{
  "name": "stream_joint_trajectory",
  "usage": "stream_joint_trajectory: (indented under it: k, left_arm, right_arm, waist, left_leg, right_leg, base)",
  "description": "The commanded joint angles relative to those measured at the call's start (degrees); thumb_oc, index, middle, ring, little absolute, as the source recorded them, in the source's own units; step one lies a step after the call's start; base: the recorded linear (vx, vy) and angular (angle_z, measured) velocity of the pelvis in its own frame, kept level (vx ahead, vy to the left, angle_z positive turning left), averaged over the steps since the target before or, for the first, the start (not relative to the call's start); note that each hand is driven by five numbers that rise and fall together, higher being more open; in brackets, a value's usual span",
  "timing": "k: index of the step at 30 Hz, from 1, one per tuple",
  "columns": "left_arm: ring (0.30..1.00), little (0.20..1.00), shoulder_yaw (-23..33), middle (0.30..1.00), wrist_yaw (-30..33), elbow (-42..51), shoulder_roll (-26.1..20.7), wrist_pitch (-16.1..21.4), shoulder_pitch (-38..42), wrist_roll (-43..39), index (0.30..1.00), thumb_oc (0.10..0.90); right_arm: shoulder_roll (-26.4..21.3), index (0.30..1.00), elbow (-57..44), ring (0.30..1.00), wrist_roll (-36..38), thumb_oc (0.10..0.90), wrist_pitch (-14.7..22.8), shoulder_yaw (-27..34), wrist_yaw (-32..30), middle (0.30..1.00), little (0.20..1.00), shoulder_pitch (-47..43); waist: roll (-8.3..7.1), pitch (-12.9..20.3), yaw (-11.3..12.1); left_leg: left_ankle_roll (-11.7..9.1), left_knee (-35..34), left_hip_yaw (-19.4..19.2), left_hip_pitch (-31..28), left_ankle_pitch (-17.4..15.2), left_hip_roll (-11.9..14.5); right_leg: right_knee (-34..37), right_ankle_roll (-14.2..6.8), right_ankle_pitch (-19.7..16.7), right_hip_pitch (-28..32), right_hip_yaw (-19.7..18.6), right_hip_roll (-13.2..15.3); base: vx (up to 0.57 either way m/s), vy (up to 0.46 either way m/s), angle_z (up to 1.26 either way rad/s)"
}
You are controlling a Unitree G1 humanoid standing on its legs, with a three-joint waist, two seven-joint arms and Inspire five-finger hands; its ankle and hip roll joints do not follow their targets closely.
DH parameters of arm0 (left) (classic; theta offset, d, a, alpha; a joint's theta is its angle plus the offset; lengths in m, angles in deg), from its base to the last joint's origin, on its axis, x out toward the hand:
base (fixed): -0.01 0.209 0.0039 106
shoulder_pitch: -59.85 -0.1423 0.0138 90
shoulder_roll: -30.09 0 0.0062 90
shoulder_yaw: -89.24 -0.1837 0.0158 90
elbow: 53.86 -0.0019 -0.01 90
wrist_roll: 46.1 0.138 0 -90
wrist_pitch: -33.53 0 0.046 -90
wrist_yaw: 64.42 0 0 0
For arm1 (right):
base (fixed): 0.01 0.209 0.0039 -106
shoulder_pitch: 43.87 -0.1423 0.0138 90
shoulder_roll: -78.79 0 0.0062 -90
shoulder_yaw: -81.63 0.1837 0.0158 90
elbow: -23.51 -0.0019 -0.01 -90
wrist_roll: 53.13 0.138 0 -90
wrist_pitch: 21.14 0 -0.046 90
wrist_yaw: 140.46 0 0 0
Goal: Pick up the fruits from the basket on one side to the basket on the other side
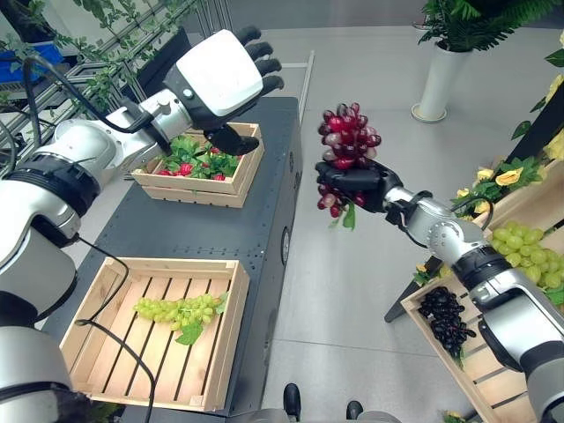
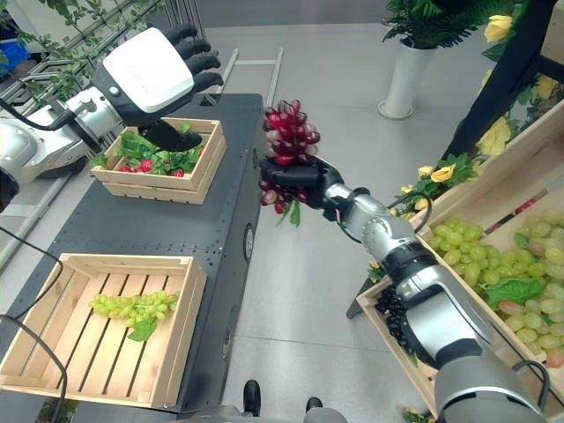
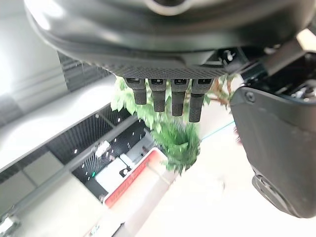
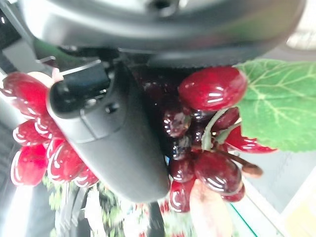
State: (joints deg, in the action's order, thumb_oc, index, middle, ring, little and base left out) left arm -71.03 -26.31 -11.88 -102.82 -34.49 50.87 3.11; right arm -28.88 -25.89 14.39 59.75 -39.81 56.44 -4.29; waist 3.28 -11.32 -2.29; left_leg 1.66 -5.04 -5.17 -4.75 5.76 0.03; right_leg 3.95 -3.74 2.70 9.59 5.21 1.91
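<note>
Slatted wood crate (image 1: 225, 339), R hand (image 1: 359, 187) gripping glossy red grapes (image 1: 347, 137)

The red grapes (image 4: 212, 89) in my right hand (image 1: 357, 185) have a glossy, smooth skin with bright highlights, and their leaf (image 4: 281, 106) looks matt and veined. My thumb (image 4: 113, 143) is dark matt plastic. My left hand (image 1: 220, 75) has a smooth white plastic back. The near crate (image 1: 154, 330) and the far crate (image 1: 198, 185) are pale raw wood. The table (image 1: 203, 233) looks like dark matt metal. The floor (image 1: 352, 317) is smooth grey.
</note>
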Motion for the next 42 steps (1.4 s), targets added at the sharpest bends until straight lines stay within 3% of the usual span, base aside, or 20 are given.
stream_joint_trajectory:
  k: [1,5,8,10,13,17,20,25,34,42]
  left_arm:
    - [0.900,0.900,6.3,0.900,0.7,-10.7,-0.9,-3.3,-1.4,-0.8,0.900,0.800]
    - [0.900,0.900,7.5,0.900,1.5,-10.9,-2.0,-3.1,-3.5,-2.7,0.900,0.800]
    - [0.900,0.900,11.8,0.900,1.8,-10.0,-1.6,0.3,-6.6,-19.5,0.900,0.800]
    - [0.900,0.900,16.9,0.900,0.7,-7.9,-0.8,1.8,-10.2,-25.1,0.900,0.800]
    - [0.900,0.900,31.3,0.900,-5.2,-2.9,3.0,6.0,-21.5,-35.1,0.900,0.800]
    - [0.900,0.900,41.5,0.900,-9.8,4.1,9.1,7.8,-34.5,-36.5,0.900,0.800]
    - [0.900,0.900,43.5,0.900,-11.6,8.6,12.5,8.6,-41.4,-37.6,0.900,0.800]
    - [0.900,0.900,44.1,0.900,-8.3,11.5,19.0,10.5,-49.8,-31.4,0.900,0.800]
    - [0.900,0.900,41.7,0.900,-4.2,10.4,27.8,10.9,-57.3,-25.5,0.900,0.800]
    - [0.900,0.900,40.5,0.900,-3.7,10.3,31.1,10.7,-60.1,-24.3,0.900,0.800]
  right_arm:
    - [-1.6,0.300,1.3,0.300,0.9,0.400,5.5,6.8,5.0,0.300,0.300,-0.9]
    - [-2.0,0.300,1.4,0.300,-0.5,0.400,5.6,7.5,5.0,0.300,0.300,1.0]
    - [-1.8,0.300,1.4,0.300,-4.1,0.400,6.8,7.8,3.6,0.300,0.300,3.2]
    - [-1.5,0.300,1.0,0.300,-5.5,0.400,7.5,8.8,3.3,0.300,0.300,5.1]
    - [0.2,0.300,-0.9,0.300,-11.0,0.400,8.8,11.0,1.5,0.300,0.300,10.5]
    - [2.2,0.300,-4.3,0.300,-15.6,0.400,10.5,13.3,-2.0,0.300,0.300,16.8]
    - [3.4,0.300,-5.9,0.300,-18.1,0.400,11.9,14.8,-4.9,0.300,0.300,20.8]
    - [5.9,0.300,-5.0,0.300,-24.0,0.400,12.3,16.6,-10.4,0.300,0.300,26.3]
    - [9.4,0.300,0.3,0.300,-25.6,0.400,13.4,18.7,-13.4,0.300,0.300,32.2]
    - [10.7,0.300,5.4,0.300,-28.0,0.400,16.0,20.4,-16.4,0.300,0.300,35.4]
  waist:
    - [-1.06,9.9,0.4]
    - [-1.06,9.7,0.2]
    - [-1.27,9.2,0.1]
    - [-1.60,9.1,0.2]
    - [-2.32,8.7,0.1]
    - [-3.18,7.9,-0.3]
    - [-3.57,7.2,-0.6]
    - [-3.96,6.0,-0.7]
    - [-5.41,3.8,-1.0]
    - [-6.48,1.5,-1.0]
  left_leg:
    - [-2.3,0.0,0.7,-2.8,-8.4,-1.5]
    - [-2.3,0.0,0.5,-3.0,-8.5,-1.5]
    - [-2.1,0.0,0.4,-3.2,-8.7,-1.5]
    - [-2.1,0.0,0.5,-3.1,-8.7,-1.5]
    - [-1.8,0.0,0.8,-3.0,-9.0,-1.6]
    - [-1.4,0.0,0.8,-3.2,-9.4,-1.6]
    - [-1.1,0.0,0.5,-3.5,-9.5,-1.6]
    - [-0.7,0.0,-0.1,-4.1,-9.8,-1.7]
    - [0.1,0.0,-1.2,-4.7,-10.3,-1.9]
    - [0.4,0.6,-2.4,-4.0,-10.3,-1.5]
  right_leg:
    - [1.1,0.7,-2.2,-2.6,0.8,-2.0]
    - [1.1,0.6,-2.3,-2.6,0.6,-2.0]
    - [1.1,0.7,-2.4,-2.5,0.3,-2.0]
    - [1.1,0.8,-2.4,-2.7,0.0,-2.1]
    - [1.1,1.0,-2.3,-2.9,-0.9,-2.4]
    - [1.1,1.2,-2.5,-3.1,-2.2,-2.8]
    - [1.1,1.2,-2.8,-3.1,-2.9,-3.0]
    - [1.1,1.1,-3.1,-2.8,-3.6,-3.1]
    - [1.1,0.8,-3.7,-2.8,-5.0,-3.6]
    - [0.3,0.5,-4.3,-4.2,-6.1,-3.9]
  base:
    - [0.00,0.000,-0.10]
    - [0.00,0.000,-0.01]
    - [0.00,0.000,0.00]
    - [0.00,0.000,0.00]
    - [0.00,-0.006,0.01]
    - [0.00,-0.004,-0.07]
    - [0.01,0.009,-0.10]
    - [0.01,0.020,-0.18]
    - [0.01,0.010,-0.13]
    - [0.00,0.001,-0.07]
